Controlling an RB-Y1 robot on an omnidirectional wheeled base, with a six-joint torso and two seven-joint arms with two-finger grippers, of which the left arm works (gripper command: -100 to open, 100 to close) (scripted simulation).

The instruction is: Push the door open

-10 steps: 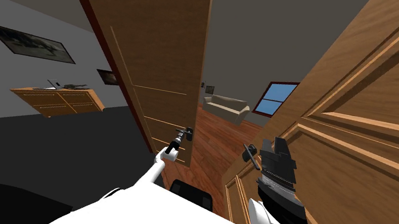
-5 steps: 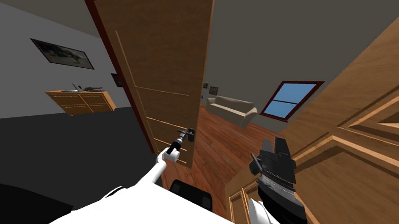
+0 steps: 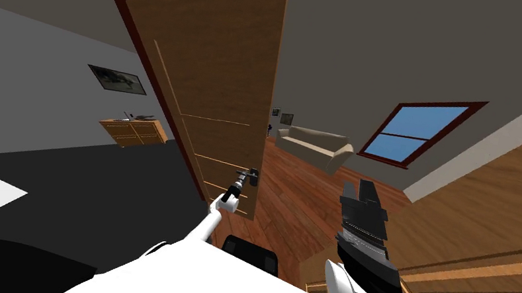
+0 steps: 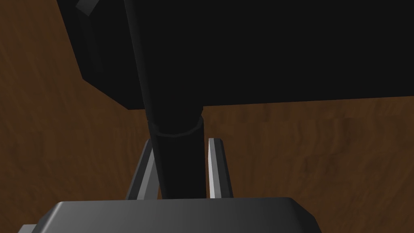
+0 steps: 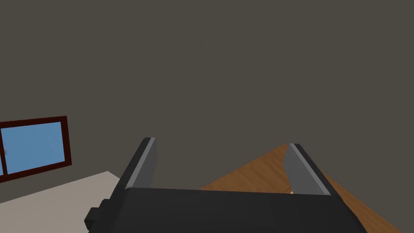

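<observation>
A brown wooden door leaf [image 3: 217, 80] stands ajar ahead on the left, its free edge toward the opening. My left gripper [image 3: 242, 179] reaches its black lever handle [image 3: 251, 177]. In the left wrist view the gripper [image 4: 182, 164] is shut on that handle [image 4: 178, 149], a finger [image 4: 216, 168] pressing each side, below the black handle plate [image 4: 262, 48]. A second wooden leaf [image 3: 505, 238] is swung wide on the right. My right gripper [image 3: 368, 192] is raised in the gap between the leaves, touching nothing, and stands open [image 5: 218, 162].
Through the opening lie a wooden floor [image 3: 298, 195], a beige sofa [image 3: 315, 145] and a red-framed window [image 3: 422, 137]. A dark red door frame [image 3: 137, 39] borders the left leaf. On the left, a low wooden cabinet [image 3: 133, 130] stands against a grey wall over a dark floor [image 3: 77, 189].
The right leaf has swung away to the right, its handle is out of sight and the gap is wider. My view has turned too. The left gripper still holds the handle.
</observation>
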